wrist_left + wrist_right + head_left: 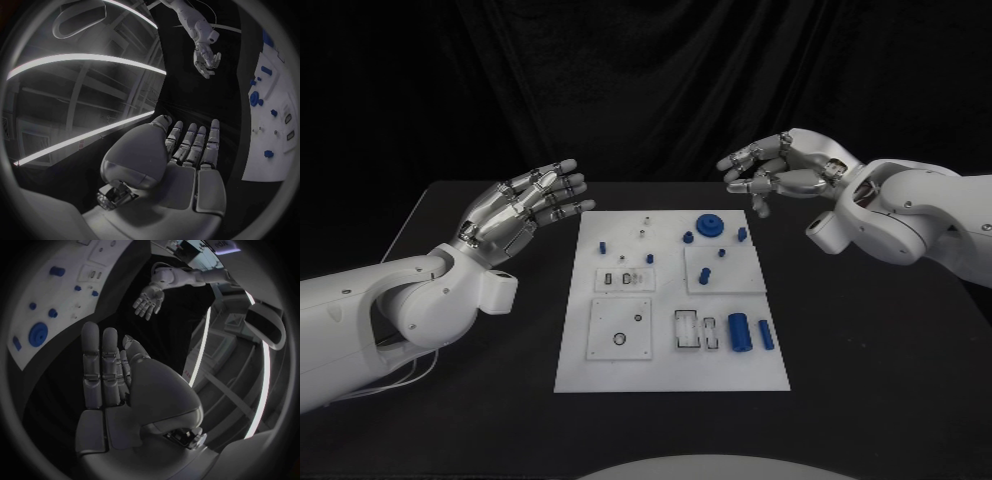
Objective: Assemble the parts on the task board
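White task board [672, 375] lies mid-table, long axis running away from the robot, blue parts [711, 225] on it. Left hand [524, 208] and right hand [780, 168] flank its far end, empty; right is nearer. Both wrist views show flat, empty palms.

The flat white plastic-looking task board [672, 375], centre frame, looks matt and smooth; the black table [877, 380] under it is matt; silvery metallic fingers [538, 200] at upper left gleam.

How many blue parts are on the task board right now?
9 on the task board: round disc at the far end, flanking pegs, left-side pegs, mid-right pegs, long cylinder and short cylinder near-right. Tiny ones may escape me.
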Robot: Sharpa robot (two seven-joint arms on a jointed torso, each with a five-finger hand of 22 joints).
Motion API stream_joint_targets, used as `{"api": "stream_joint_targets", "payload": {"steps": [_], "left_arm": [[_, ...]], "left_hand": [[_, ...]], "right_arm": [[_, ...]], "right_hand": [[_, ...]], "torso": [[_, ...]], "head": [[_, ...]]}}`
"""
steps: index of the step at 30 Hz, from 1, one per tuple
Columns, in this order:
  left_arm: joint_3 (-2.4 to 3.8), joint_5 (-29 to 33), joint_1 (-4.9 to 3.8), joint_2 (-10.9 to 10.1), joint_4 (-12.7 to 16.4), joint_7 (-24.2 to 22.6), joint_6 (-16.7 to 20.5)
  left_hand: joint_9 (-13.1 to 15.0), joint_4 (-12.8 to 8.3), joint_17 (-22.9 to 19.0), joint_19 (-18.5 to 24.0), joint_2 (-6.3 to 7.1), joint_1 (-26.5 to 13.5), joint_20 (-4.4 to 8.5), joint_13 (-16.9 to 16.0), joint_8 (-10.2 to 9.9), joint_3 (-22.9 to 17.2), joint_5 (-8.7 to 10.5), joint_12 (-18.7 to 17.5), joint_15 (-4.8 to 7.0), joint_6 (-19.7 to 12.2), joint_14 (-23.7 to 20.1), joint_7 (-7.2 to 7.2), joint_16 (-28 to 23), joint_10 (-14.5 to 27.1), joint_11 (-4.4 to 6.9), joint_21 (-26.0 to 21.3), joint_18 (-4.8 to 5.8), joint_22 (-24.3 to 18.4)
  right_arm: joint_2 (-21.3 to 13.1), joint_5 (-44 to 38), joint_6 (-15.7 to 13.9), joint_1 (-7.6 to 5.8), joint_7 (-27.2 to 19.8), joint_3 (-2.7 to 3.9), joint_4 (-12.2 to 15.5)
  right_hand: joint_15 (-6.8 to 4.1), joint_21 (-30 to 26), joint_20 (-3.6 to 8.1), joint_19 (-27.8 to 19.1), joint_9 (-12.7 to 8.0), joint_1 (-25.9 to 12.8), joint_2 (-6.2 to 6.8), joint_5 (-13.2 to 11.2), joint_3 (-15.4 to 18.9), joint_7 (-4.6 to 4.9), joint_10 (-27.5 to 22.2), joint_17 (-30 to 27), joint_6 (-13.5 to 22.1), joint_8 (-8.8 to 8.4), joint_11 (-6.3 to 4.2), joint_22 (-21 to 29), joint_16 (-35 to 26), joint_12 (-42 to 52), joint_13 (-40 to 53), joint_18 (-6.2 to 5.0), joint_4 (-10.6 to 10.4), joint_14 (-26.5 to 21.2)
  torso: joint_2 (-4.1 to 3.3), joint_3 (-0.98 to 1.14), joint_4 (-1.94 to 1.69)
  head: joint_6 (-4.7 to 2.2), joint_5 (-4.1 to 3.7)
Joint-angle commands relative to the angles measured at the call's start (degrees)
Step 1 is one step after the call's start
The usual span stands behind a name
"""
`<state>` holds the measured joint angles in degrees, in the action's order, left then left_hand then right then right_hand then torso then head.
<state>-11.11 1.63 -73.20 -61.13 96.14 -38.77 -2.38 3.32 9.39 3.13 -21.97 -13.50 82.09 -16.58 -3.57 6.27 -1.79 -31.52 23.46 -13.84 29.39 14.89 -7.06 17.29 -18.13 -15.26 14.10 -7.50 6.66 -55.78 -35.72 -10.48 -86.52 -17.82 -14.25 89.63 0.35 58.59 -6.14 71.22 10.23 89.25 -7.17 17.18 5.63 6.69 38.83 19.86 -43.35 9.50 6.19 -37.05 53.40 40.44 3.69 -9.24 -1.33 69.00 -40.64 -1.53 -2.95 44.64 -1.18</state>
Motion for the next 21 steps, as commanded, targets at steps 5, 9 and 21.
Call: {"api": "stream_joint_targets", "payload": {"steps": [5,9,21], "left_arm": [[0.02,1.6,-0.39,-0.9,1.5,-14.1,0.0],[0.03,1.7,-0.44,-1.0,1.8,-14.2,0.0],[-0.03,1.7,-0.46,-0.7,0.9,-14.2,-0.5]], "left_hand": [[0.2,-0.4,0.2,-0.6,0.99,-1.1,-0.17,-0.2,0.4,-2.1,-0.58,1.1,-0.99,1.7,1.4,-0.30,1.7,-1.5,-0.58,0.5,1.55,0.0],[0.2,-0.5,0.2,-0.9,1.21,-1.4,-0.14,-0.2,0.5,-2.5,-0.79,1.3,-0.96,1.9,1.7,-0.24,2.1,-1.8,-0.54,0.7,1.60,0.0],[0.1,-0.5,0.2,-1.0,1.26,-1.5,-0.12,-0.2,0.4,-2.9,-1.01,1.2,-0.98,1.8,1.6,-0.30,2.1,-1.8,-0.60,0.7,1.64,0.0]], "right_arm": [[3.8,-35.7,-8.9,-1.69,13.4,0.06,-1.6],[5.4,-46.5,-9.9,-2.10,16.9,0.07,-1.9],[8.7,-66.8,-7.7,-2.35,23.9,0.07,-2.9]], "right_hand": [[0.09,19.3,-0.27,9.1,0.0,0.2,3.85,-0.5,-4.9,1.06,9.4,21.8,-6.1,-1.00,-0.89,-27.5,16.2,-7.5,-0.2,4.32,-4.1,9.8],[-1.09,22.0,0.80,10.2,-0.3,-0.8,7.15,-2.6,-7.7,-0.60,13.0,39.6,-7.4,-2.40,-1.71,-32.0,24.6,-13.0,-0.1,4.92,-6.9,15.3],[-2.06,22.9,1.63,10.5,-0.7,-2.1,10.32,-3.9,-9.9,-1.94,13.0,42.2,-6.9,-4.38,-1.53,-33.6,25.5,-17.9,0.1,5.13,-8.7,15.9]], "torso": [[-2.63,-1.03,-1.50],[-3.44,-1.45,-1.84],[-5.51,-1.70,-2.98]], "head": [[-1.17,-1.04],[-1.84,-1.59],[-3.06,-3.36]]}}
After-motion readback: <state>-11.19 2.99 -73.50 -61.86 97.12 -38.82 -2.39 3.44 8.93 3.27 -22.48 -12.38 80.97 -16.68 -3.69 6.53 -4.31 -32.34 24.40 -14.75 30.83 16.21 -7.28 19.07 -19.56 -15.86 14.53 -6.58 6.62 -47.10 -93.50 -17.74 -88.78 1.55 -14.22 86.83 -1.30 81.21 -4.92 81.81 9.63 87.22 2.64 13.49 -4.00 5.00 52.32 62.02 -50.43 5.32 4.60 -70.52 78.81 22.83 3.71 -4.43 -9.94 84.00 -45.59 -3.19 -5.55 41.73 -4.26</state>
